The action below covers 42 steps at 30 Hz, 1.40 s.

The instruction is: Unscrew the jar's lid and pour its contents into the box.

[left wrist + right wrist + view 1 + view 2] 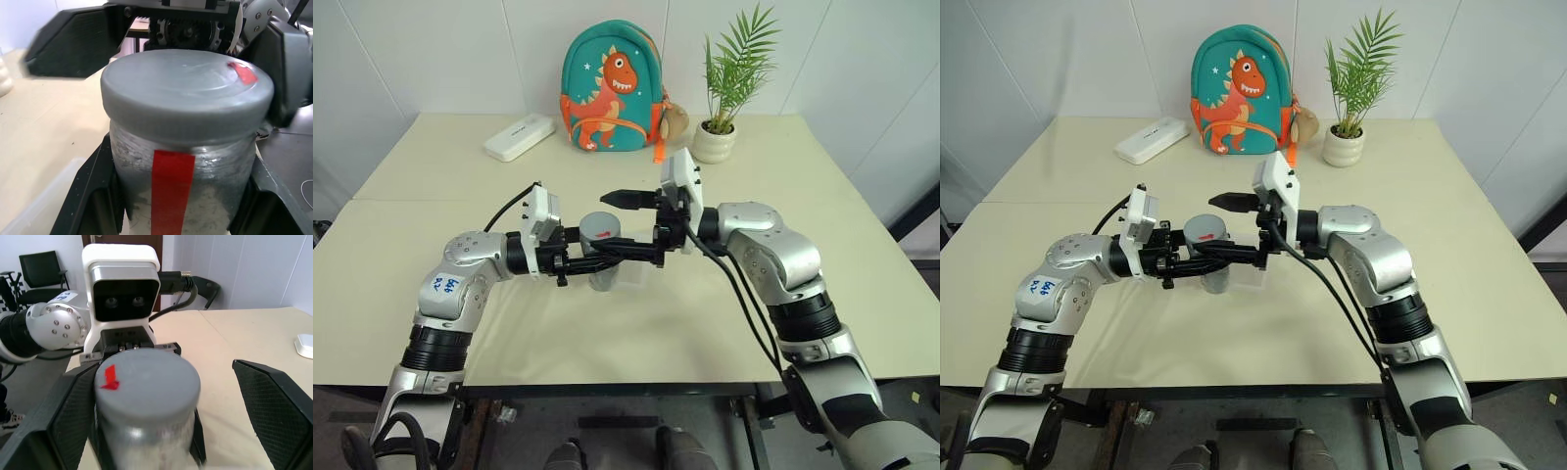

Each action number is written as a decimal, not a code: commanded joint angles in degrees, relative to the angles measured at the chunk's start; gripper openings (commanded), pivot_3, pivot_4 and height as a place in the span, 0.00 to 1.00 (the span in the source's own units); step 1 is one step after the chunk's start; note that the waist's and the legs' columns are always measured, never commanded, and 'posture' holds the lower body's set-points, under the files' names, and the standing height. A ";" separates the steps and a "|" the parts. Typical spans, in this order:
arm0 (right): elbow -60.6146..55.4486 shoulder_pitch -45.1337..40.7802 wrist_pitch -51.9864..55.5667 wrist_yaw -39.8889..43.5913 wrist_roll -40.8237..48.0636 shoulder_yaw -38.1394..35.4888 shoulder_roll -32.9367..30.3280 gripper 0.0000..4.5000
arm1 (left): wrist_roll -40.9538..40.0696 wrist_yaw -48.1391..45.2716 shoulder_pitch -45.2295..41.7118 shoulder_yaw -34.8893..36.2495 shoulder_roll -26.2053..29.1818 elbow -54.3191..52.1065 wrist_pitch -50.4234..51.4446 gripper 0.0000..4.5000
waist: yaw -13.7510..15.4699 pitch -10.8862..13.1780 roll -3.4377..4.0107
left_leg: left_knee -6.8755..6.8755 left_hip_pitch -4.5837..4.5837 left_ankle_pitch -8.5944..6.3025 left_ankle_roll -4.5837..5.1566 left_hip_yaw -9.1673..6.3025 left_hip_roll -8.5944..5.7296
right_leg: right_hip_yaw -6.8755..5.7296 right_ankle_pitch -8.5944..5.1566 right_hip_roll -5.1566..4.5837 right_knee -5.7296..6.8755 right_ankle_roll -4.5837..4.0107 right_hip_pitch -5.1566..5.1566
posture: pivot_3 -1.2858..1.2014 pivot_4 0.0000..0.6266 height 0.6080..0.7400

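Left gripper [597,257] clamps the jar [603,269] by its body. Right gripper [619,223], spread wide, straddles the lid [601,227], one finger touching.

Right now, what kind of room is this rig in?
Probably an office or lab test corner: plain beige table against a white wall, staged with a teal dinosaur backpack and a small potted green plant.

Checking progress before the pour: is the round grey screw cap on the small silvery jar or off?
On. The round grey screw cap sits flush atop the small silvery jar, no gap showing.
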 commanded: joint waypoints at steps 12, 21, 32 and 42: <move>-1.52 2.23 6.42 4.62 7.64 -9.42 -9.13 1.00 | -1.87 -1.01 2.78 3.22 1.79 -4.49 -0.23 0.46 | -0.19 0.02 0.04 | -0.03 -0.01 -0.01 0.01 0.01 0.00 | 0.03 0.00 0.01 -0.04 0.00 -0.01 | 0.52 0.24 1.00; -12.12 2.13 10.68 -4.30 8.32 -3.73 0.64 1.00 | -1.48 -0.51 2.17 2.58 1.20 -4.07 -0.41 0.46 | 0.03 0.02 0.04 | 0.10 0.00 0.00 0.00 0.00 -0.01 | 0.03 0.00 0.00 0.05 0.00 0.02 | 0.52 0.24 1.00; -5.93 -1.76 3.50 -8.97 -1.99 2.67 5.67 1.00 | -1.67 0.00 2.56 2.23 0.59 -4.76 -0.27 0.46 | -0.05 0.02 0.05 | 0.08 0.00 0.00 0.00 -0.01 0.00 | 0.02 0.00 0.01 0.06 0.00 -0.01 | 0.52 0.24 1.00; 0.56 -3.94 0.97 -7.88 -3.26 -0.92 4.38 1.00 | -1.61 -0.24 2.37 2.03 0.88 -4.30 -0.60 0.46 | 0.02 0.02 0.04 | 0.06 -0.01 0.00 0.00 -0.01 0.00 | 0.02 0.00 0.00 0.03 0.00 0.01 | 0.52 0.24 1.00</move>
